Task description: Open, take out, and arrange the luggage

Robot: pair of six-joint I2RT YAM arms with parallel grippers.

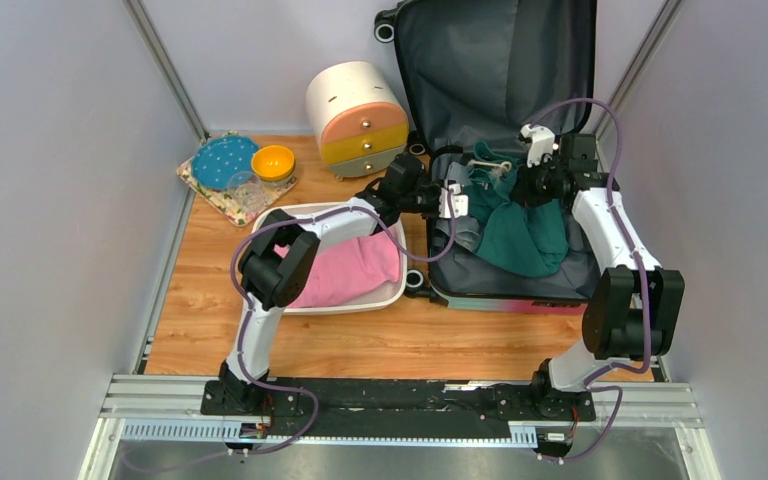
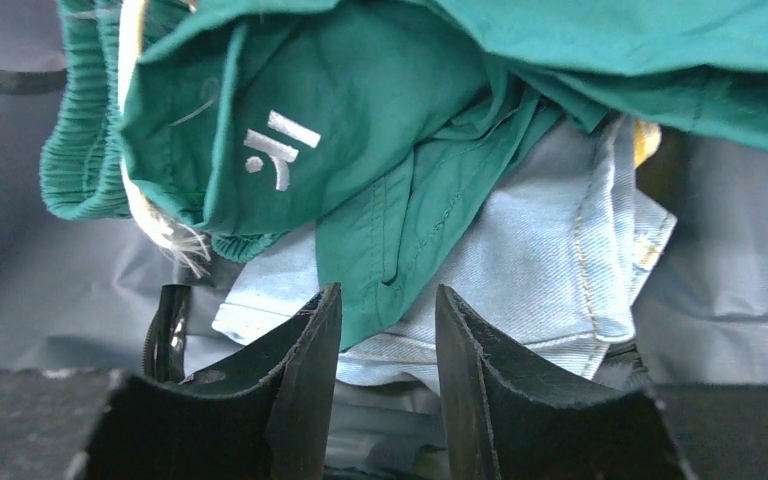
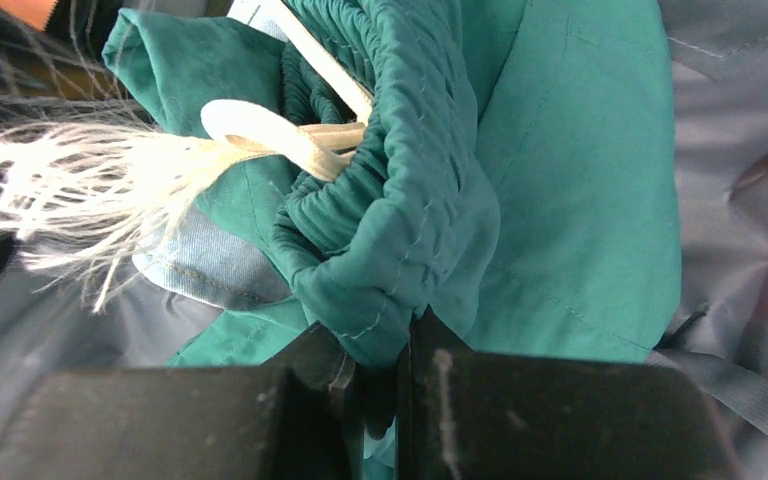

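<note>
Top external view shows the luggage [image 1: 490, 70] open at the far right of the table [image 1: 360, 345]. Its lid stands upright against the back wall and its lower shell lies flat, with dark grey lining visible in both halves. A heap of clothes fills the lower shell, a green garment [image 1: 530, 240] lying over a pale denim piece [image 2: 530, 260]. The right gripper [image 3: 385, 335] is clenched on the gathered waistband of the green garment, close to a frayed white drawstring [image 3: 260, 125]. The left gripper [image 2: 388, 295] reaches into the shell from its left side with the jaws parted. A green hem and the denim edge sit right at the gap, and whether either finger touches them cannot be told. Just left of the luggage a white basin [image 1: 360, 304] holds a pink cloth [image 1: 345, 270], and a round cream cabinet [image 1: 358, 118] stands behind the basin.
</note>
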